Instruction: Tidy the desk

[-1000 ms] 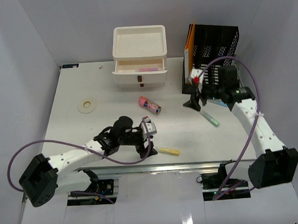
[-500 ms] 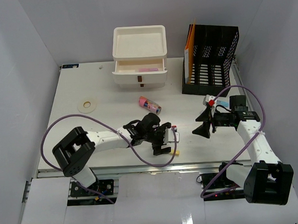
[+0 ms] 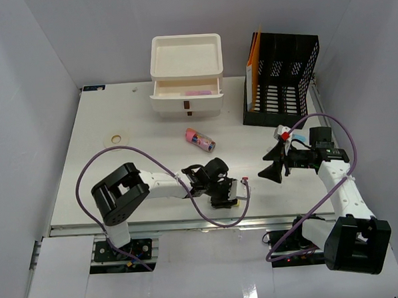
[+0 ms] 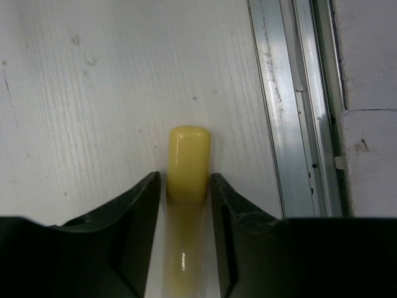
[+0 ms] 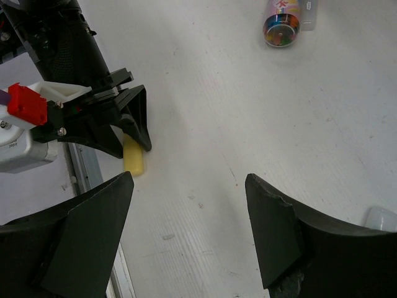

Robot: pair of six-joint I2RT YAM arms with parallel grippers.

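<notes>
The left gripper [image 4: 185, 181] was off to the left of the yellow marker [image 4: 188, 152] 1 second ago. Now it has slid over to it, with 1 finger very close on each side. The right gripper [image 5: 189, 180] was far behind the marker. It has come nearer, wide open, on the marker's right.

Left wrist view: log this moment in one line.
left claw astride yellow marker, grip unclear | marker on desk beside rail | right claw open, empty
</notes>
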